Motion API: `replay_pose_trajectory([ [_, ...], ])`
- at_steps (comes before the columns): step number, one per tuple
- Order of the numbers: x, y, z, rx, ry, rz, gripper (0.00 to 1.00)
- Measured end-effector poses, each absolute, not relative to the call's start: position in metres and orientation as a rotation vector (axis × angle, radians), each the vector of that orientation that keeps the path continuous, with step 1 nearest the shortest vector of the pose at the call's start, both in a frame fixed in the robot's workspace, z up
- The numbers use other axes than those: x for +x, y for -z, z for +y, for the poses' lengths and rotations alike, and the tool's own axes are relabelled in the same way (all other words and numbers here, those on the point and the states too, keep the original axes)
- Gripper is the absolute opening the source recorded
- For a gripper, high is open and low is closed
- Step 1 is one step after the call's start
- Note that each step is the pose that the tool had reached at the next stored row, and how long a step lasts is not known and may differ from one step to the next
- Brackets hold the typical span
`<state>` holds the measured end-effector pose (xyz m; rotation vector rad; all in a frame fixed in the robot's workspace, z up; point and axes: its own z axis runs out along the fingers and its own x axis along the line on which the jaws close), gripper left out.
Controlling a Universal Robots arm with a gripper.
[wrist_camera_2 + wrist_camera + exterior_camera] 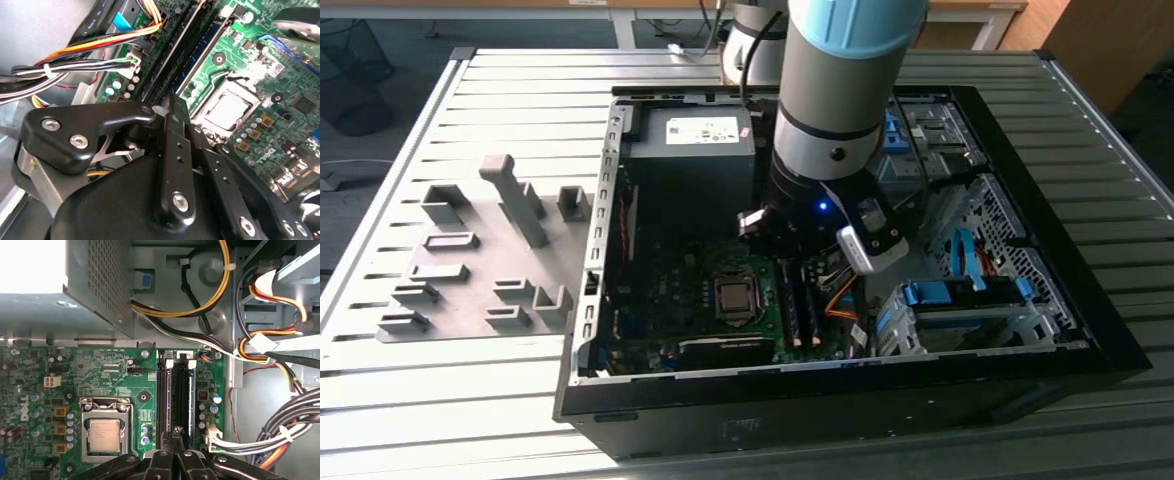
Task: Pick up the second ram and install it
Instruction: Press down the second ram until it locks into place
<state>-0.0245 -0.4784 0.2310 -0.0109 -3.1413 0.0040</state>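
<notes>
Gripper low over memory slots, fingers closed together, nothing seen between them.
Two sticks seated side by side in slots; which is the second ram cannot tell for certain. One CPU socket beside; one power supply beyond.

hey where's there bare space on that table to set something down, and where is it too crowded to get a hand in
Bare slatted table lies beyond the grey fixture plate, on the exterior view's left of the open computer case, and along the near edge in front of both. Inside the case it is crowded: the gripper sits over the memory slots, with cable bundles close beside.
</notes>
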Motion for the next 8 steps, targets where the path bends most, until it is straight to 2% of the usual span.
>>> replay_pose_trajectory([
  [8,-0.0245,-0.2331,-0.4784,-0.011,-0.004,-3.141,0.11],
])
